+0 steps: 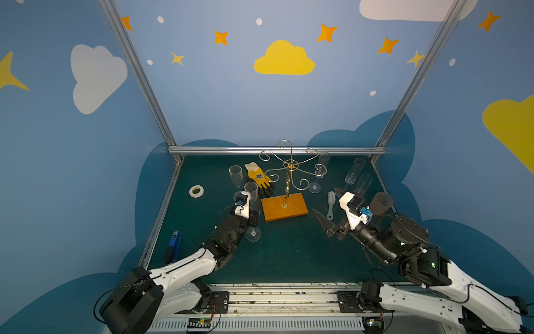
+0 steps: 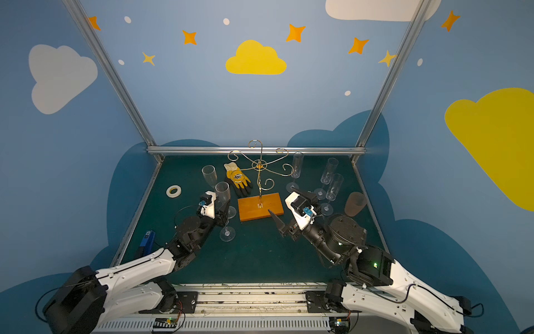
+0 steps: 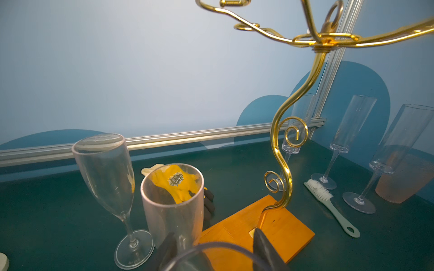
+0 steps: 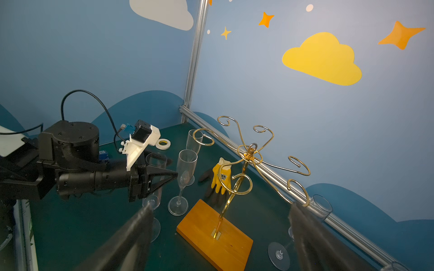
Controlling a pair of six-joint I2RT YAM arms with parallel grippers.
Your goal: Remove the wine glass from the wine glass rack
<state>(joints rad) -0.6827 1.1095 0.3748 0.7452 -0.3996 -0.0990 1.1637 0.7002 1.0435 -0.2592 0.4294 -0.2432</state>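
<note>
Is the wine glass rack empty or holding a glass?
Empty: every curled arm of the wine glass rack shows bare in a top view.

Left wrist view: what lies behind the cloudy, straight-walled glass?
Behind the cloudy, straight-walled glass lies a yellow work glove with black fingertips on the green table. Its yellow back and badge show through the glass; the glass wall covers part of its fingers.

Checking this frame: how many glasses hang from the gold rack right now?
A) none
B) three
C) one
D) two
A: every curled arm of the wine glass rack is bare, and the flutes stand upright on the table.
</note>
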